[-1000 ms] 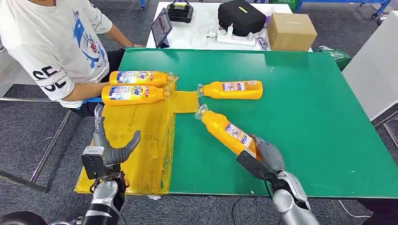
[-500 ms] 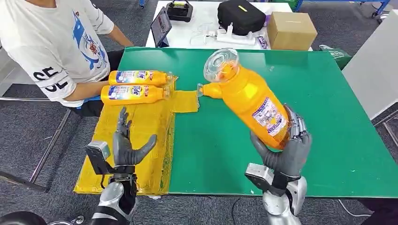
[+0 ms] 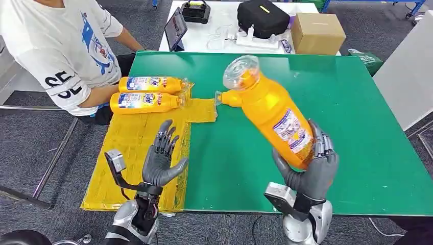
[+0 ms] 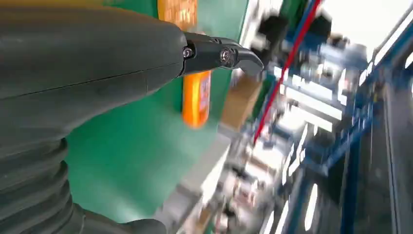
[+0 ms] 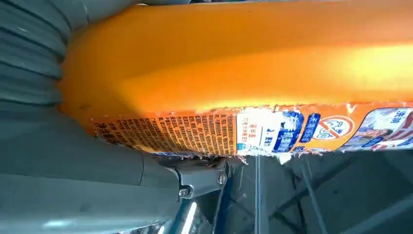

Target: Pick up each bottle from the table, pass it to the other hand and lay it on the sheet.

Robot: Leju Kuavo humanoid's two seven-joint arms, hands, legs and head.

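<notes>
The right hand (image 3: 310, 171) grips an orange bottle (image 3: 270, 109) by its base end and holds it well above the green desk (image 3: 357, 127), cap end tilted up and away toward the far side. A second ago this bottle lay flat on the desk with the hand closing around its lower part; half a second ago it was already raised, and since then it has shifted only slightly. In the right wrist view the orange body (image 5: 243, 68) lies across the palm, label side toward the fingers.

The left hand (image 3: 162, 159) has moved too. It has shifted sideways and now stands over the near part of the yellow sheet (image 3: 138, 153), fingers spread and palm turned toward the right hand, holding nothing. The two hands are still well apart.

By my reading, the pick-up is finished and the handover is being set up: the left hand is taking a receiving pose, and the bottle has yet to be brought across to it.

Two bottles (image 3: 149, 93) already lie side by side at the far end of the sheet, next to a seated person (image 3: 56, 46). One more bottle (image 3: 229, 98) lies on the desk just beyond the sheet's corner, mostly hidden behind the raised one. So roughly half the job looks done, with this bottle in transit.
</notes>
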